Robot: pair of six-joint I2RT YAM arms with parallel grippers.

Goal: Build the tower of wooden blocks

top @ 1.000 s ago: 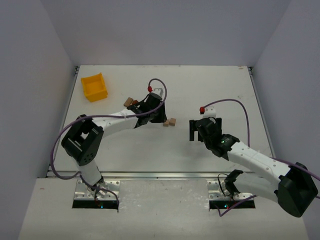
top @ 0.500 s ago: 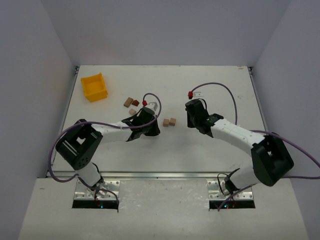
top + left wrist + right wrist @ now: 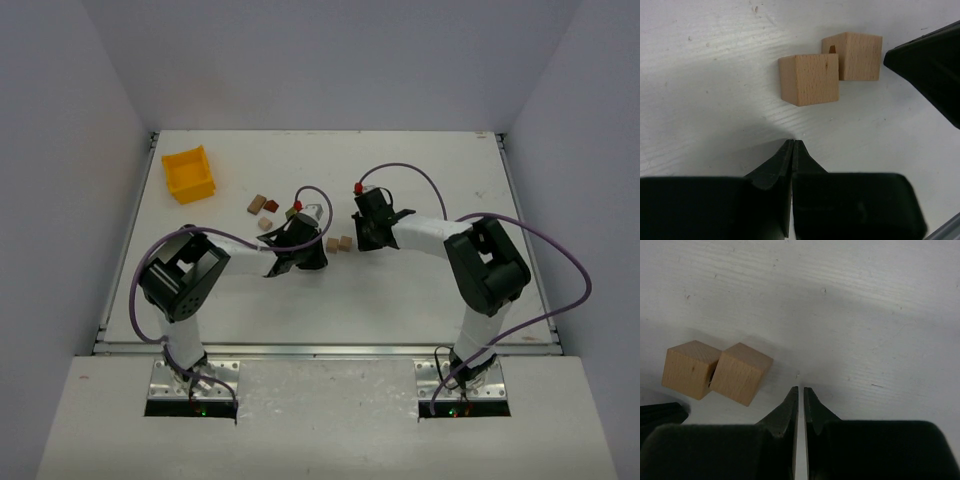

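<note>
White table (image 3: 420, 180): flat painted top, carrying everything below.
Yellow plastic bin (image 3: 189, 174): far left corner, well apart from the blocks.
Left gripper (image 3: 793, 146): black jaws pressed together on nothing, low over the table just left of the cube pair.
Right gripper (image 3: 801, 390): jaws all but closed with only a hairline gap, holding nothing, just right of the same pair.
Wood block tower: not standing yet, since no block rests on another.
Pair of plain tan wooden cubes (image 3: 338, 243): mid-table between the two grippers, touching each other and turned slightly askew.
Loose blocks (image 3: 264, 207): tan and dark red pieces left of and farther than the pair. There is an olive one beside the left arm.
Handling: the cubes look like solid hardwood, so light, stiff and not fragile. Smooth sanded faces should hold well under the pads, but a light cube will skid if nudged.
Where to grip: on two opposite flat faces at mid-height, never across corners. With the cubes touching, take the free outer faces of one cube.
Before any grip: the jaws must open first.
</note>
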